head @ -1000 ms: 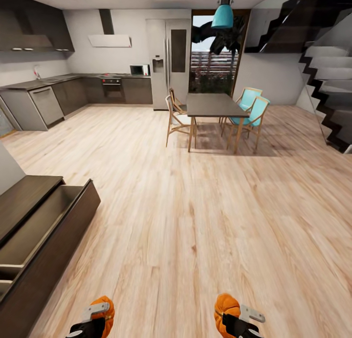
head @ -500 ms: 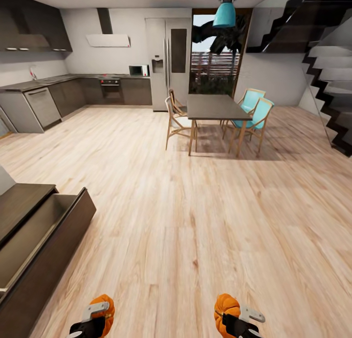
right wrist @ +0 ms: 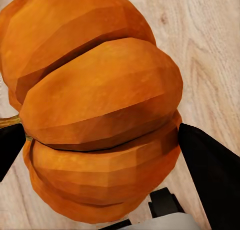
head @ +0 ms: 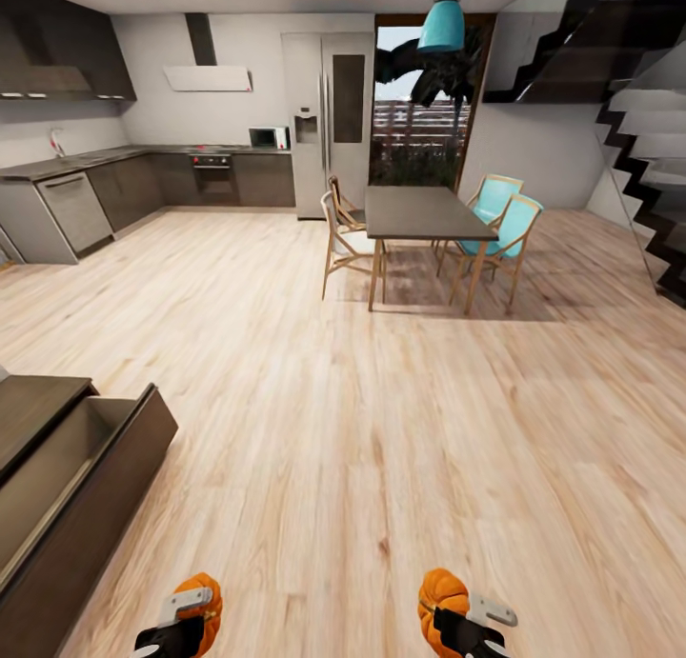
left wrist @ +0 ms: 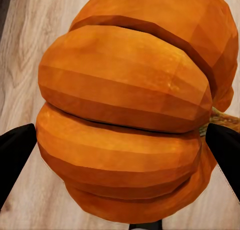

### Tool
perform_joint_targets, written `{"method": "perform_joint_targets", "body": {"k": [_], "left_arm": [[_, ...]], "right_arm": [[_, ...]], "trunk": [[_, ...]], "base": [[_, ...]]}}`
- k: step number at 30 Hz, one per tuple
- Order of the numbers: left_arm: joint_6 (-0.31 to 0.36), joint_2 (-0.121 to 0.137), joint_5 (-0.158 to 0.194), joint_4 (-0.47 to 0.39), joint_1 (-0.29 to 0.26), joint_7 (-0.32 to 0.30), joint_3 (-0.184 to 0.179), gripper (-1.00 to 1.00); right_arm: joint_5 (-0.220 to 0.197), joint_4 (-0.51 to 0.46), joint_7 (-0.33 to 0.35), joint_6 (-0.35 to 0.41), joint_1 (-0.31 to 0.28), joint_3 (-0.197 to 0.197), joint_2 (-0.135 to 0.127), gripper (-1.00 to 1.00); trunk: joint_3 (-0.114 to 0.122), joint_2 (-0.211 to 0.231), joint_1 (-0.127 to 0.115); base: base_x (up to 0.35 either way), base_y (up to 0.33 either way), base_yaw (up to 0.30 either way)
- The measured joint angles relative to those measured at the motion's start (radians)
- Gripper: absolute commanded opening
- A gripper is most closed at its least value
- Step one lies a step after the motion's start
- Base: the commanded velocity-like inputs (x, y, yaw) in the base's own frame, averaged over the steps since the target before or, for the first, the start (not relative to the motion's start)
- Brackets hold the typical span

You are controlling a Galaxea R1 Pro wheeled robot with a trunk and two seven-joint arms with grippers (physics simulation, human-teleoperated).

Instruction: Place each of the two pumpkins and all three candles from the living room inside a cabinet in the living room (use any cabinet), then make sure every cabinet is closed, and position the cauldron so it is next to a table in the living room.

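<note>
Each of my grippers holds one bright-orange ribbed pumpkin. The left gripper (head: 189, 612) at the bottom of the head view is shut on a pumpkin (head: 208, 596), which looms large between the black fingers (left wrist: 15, 155) in the left wrist view as pumpkin (left wrist: 130, 110). The right gripper (head: 457, 615) is shut on the other pumpkin (head: 442, 601), seen close up in the right wrist view as pumpkin (right wrist: 100, 110). The low dark-brown cabinet (head: 67, 487) stands at the left with a front pulled open and an empty inside. Candles, cauldron and coffee table are out of view.
Light wooden floor (head: 381, 401) stretches ahead. A tall dining table (head: 419, 215) with chairs stands mid-room. Kitchen counters (head: 114, 182) and a fridge (head: 329, 120) line the far wall. Dark stairs (head: 638, 144) rise at the right.
The whole view has shifted: the cabinet slid left and down in the picture and the dining table slightly right, so the camera moved. Both grippers still hold their pumpkins.
</note>
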Motion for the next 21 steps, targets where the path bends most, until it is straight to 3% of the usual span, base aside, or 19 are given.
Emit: {"method": "perform_joint_targets", "body": {"k": [21], "left_arm": [[0.000, 0.000, 0.000, 0.000, 0.000, 0.000, 0.000, -1.00]], "right_arm": [[0.001, 0.000, 0.000, -0.035, 0.000, 0.001, 0.000, -1.00]], "trunk": [[0.000, 0.000, 0.000]], "base": [[0.325, -0.001, 0.000]]}}
